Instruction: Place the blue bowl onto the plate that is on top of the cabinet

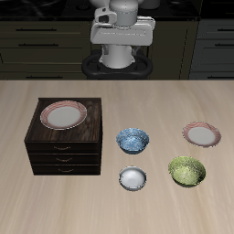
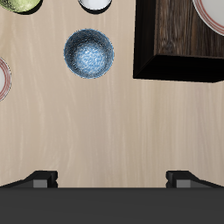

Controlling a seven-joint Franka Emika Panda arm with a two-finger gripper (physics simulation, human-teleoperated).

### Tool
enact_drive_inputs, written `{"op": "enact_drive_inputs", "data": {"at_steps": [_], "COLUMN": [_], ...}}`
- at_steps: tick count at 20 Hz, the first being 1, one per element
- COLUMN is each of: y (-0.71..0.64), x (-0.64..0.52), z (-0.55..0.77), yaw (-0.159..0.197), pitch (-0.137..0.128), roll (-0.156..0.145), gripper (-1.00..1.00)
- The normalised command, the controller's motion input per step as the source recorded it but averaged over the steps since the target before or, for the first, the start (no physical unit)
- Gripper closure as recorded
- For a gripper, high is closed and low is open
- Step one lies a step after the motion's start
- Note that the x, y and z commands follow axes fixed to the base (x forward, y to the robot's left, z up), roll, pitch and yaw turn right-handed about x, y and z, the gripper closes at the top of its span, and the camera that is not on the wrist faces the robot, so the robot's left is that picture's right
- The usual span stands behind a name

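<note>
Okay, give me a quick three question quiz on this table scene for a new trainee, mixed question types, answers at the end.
1. True or false: the blue bowl already sits on a plate.
2. How many plates are in view, and where does each rest?
3. Multiple choice: which bowl stands closest to the cabinet? A) green bowl B) blue bowl C) white bowl

Key:
1. False; it stands on the table.
2. Two: one plate on top of the cabinet, the other plate on the table behind the green bowl.
3. B
</note>
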Motion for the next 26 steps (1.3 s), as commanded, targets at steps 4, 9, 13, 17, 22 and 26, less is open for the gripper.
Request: {"op": "enact_drive_inputs", "data": {"at_steps": [4,9,13,17,22,26], "y": [0.01,0.01,0.03,0.16,0.11,0.11], "x": [0.24,0.29,0.29,0.30,0.23,0.41], "z": [0.00,0.02,0.02,0.01,-0.01,0.00], "yaw": [-0.012,-0.021,-0.018,-0.028,-0.019,-0.039], "pitch": [0.006,0.015,0.005,0.015,0.014,0.012], "roll": [-0.012,0.024,0.019,0.066,0.022,0.010], "gripper": [-1.00,-1.00,-1.00,-1.00,-1.00,-1.00]}}
